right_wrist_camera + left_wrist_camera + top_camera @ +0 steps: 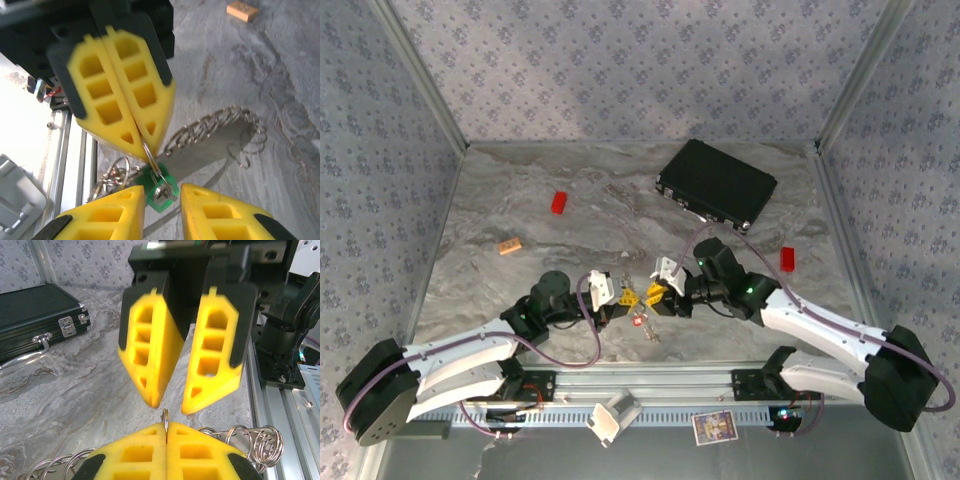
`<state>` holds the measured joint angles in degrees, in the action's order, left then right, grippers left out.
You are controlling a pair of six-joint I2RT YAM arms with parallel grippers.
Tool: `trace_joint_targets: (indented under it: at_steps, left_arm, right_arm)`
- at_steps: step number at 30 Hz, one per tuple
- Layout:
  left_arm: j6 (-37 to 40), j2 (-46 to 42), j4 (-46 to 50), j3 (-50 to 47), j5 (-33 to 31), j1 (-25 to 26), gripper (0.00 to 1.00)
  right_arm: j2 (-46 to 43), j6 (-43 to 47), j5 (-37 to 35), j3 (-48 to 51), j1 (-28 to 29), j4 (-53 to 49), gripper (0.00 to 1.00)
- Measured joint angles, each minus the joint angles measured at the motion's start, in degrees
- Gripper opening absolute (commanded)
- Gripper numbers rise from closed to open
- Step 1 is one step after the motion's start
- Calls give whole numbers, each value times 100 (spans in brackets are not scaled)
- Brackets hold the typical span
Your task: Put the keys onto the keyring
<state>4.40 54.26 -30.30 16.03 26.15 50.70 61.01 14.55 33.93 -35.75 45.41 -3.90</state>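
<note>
Top view: both arms meet near the middle of the bench's (500, 190) near edge, left gripper (625, 298) facing right gripper (655, 293), the red key (642, 322) lying just in front of them.

Left wrist: the left gripper's (166, 426) jaws are closed, pinching a thin metal ring (165, 415). The right gripper (172, 405) hangs right over it, jaws apart. The keyring (260, 445) coils beside them.

Right wrist: the green key (156, 201) dangles off that ring between the right gripper's (162, 190) parted jaws, with the keyring (215, 127) trailing across the bench.
</note>
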Motion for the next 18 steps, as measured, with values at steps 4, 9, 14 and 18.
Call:
trace_joint_targets:
  at_steps: [4, 9, 14, 18]
  left_arm:
    - [0, 2, -33, 0, 2, 0, 0]
    - [-2, 17, -127, 0, 7, 0, 0]
    - [-2, 17, -177, 0, 22, 0, 0]
    - [-4, 22, -190, -2, 20, -7, 0]
  right_arm:
    - [15, -26, 79, 0, 24, 205, 24]
    - [236, -79, 127, 0, 87, 354, 18]
    - [306, -105, 146, 0, 103, 428, 7]
    - [306, -140, 168, 0, 101, 446, 0]
